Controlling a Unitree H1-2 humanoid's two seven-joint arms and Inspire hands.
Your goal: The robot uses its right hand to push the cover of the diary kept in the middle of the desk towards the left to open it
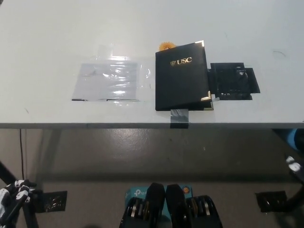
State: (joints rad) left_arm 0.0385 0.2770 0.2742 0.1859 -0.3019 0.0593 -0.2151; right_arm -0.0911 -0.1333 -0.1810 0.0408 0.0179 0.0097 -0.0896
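A steep downward view shows a pale grey bench [47, 28] filling the upper half of the picture, with a dark floor [142, 152] below its near edge. A black diary [182, 76] lies closed and flat near the middle of the bench, slightly right of centre and close to the near edge; its cover carries gold lettering reading USC and gold corner caps. A strip of grey tape [179, 116] sits at the diary's near edge and folds over the bench edge. Just right of the diary, touching or nearly touching it, lies a flat black mat [232, 81]. To the left of the diary, a shiny clear plastic sheet [108, 81] is taped flat to the bench. A small orange object [165, 46] peeks out beyond the diary's far left corner. The white left hand [13, 195] hangs low at the bottom left, below the bench, its fingers loosely curled and holding nothing. The black right hand [295, 167] shows only partly at the right edge, well away from the diary; whether its fingers are apart or together cannot be told.
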